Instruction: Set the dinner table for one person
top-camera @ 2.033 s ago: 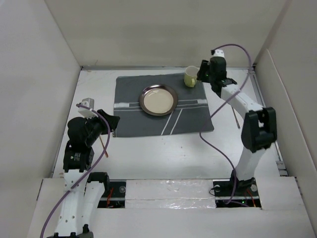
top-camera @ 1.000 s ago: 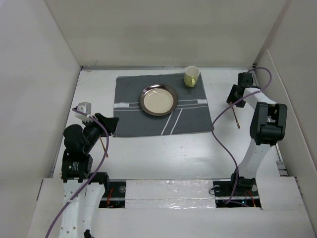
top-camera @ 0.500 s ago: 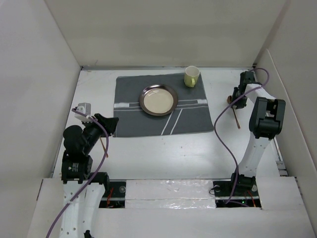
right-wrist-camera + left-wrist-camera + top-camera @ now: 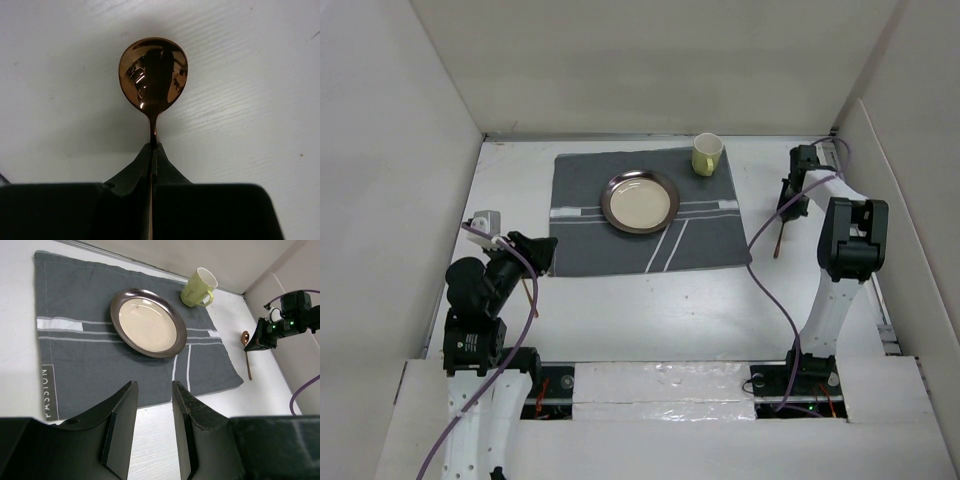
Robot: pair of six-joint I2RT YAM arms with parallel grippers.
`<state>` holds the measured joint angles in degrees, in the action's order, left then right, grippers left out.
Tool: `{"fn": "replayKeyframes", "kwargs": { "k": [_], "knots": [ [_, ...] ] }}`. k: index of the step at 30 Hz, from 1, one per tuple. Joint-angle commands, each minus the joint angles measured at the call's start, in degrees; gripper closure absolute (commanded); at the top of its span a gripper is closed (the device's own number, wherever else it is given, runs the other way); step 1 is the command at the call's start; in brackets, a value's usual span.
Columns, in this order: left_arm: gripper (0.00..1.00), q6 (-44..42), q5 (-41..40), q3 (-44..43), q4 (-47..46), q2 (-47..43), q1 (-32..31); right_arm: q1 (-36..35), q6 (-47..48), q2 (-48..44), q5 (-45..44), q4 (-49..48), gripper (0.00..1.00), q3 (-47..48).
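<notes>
On the white dinner table [image 4: 650,310] lies a dark grey striped placemat [image 4: 695,235] with a metal plate [image 4: 640,200] on it and a pale green cup [image 4: 706,154] at its far right corner. Right of the mat, my right gripper [image 4: 788,198] is shut on the neck of a copper spoon [image 4: 780,238]. In the right wrist view the spoon's bowl [image 4: 153,72] sticks out beyond the shut right gripper [image 4: 153,147], just over the dinner table [image 4: 250,100]. My left gripper [image 4: 153,386] hangs open and empty near the mat's near left corner.
A thin copper-coloured utensil [image 4: 528,290] lies on the table beside the left arm, partly hidden by it. White panel walls stand on three sides. The right arm's purple cable [image 4: 765,290] loops over the table right of the mat.
My right gripper has closed on the spoon's neck. The spoon's handle has swung from pointing near right to near left. The left arm has barely moved.
</notes>
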<state>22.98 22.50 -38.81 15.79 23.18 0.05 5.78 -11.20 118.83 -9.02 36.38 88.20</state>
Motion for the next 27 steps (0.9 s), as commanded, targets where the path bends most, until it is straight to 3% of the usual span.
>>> {"fn": "replayKeyframes", "kwargs": {
  "k": [1,7,14,20,27],
  "knots": [
    [0.69,-0.7,-0.4,-0.8,-1.2,-0.9,-0.2,-0.2,-1.0,-3.4,0.1,-0.2,1.00,-4.1],
    [0.70,-0.6,-0.4,-0.7,-1.3,-0.7,-0.2,-0.3,-1.2,-14.6,-1.9,-6.0,1.00,-10.9],
    [0.70,-0.7,-0.1,-0.7,-1.3,0.2,-0.2,-11.4,-1.5,-24.6,-1.8,-6.8,1.00,-12.8],
    [0.70,-0.7,0.6,-0.4,-1.6,0.8,-0.2,-24.6,-4.7,-26.1,1.2,-9.0,1.00,-13.0],
    [0.70,-0.4,0.5,-0.2,-1.9,1.3,-0.2,-33.4,-10.1,-18.7,4.3,-13.2,1.00,-8.1]
  ]
}}
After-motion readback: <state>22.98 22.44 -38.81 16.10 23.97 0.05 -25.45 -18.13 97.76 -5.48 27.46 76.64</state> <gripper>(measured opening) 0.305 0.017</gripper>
